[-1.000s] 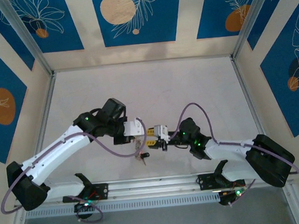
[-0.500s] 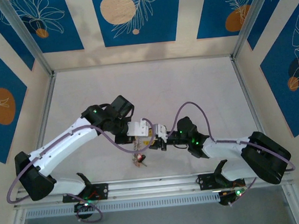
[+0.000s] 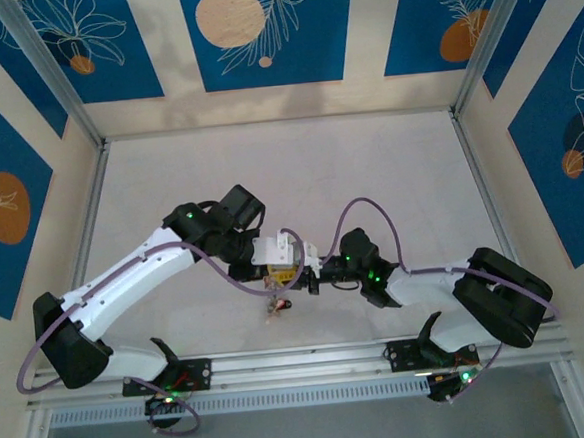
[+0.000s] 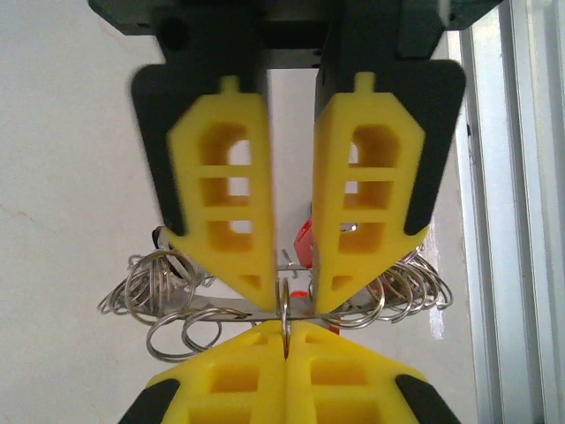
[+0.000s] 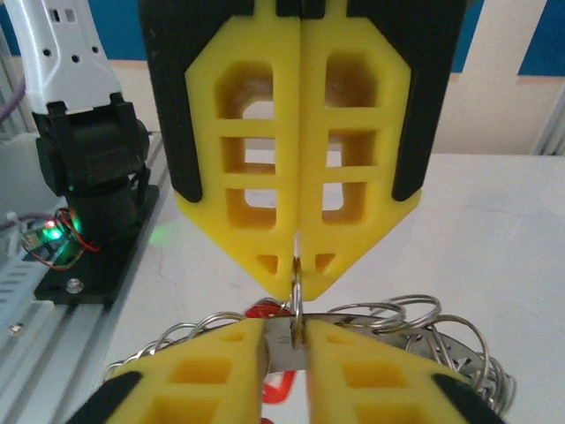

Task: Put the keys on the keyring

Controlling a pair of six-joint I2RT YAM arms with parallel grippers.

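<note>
My left gripper (image 4: 288, 329) is shut on a thin silvery ring (image 4: 287, 305), held edge-on between its yellow fingertips. That ring hooks onto a flat metal strip (image 5: 305, 346) carrying several wire loops, the keyring (image 4: 163, 287). My right gripper (image 5: 297, 340) meets the left one tip to tip. Its jaws stand a narrow gap apart on either side of the ring, in front of the strip. A red key head (image 4: 303, 247) shows behind the fingers and hangs below the strip (image 5: 284, 393). From above, both grippers meet near the table's front (image 3: 288, 274), with the keys (image 3: 276, 305) just below them.
The aluminium rail (image 3: 302, 364) with both arm bases runs along the near edge close in front of the grippers. A purple cable (image 3: 357, 214) loops over the right arm. Open table top (image 3: 289, 179) stretches toward the back wall.
The left arm has edged right and the right arm left, with the fingertips already close together. The right jaws have narrowed around the ring. The left jaws stayed shut.
</note>
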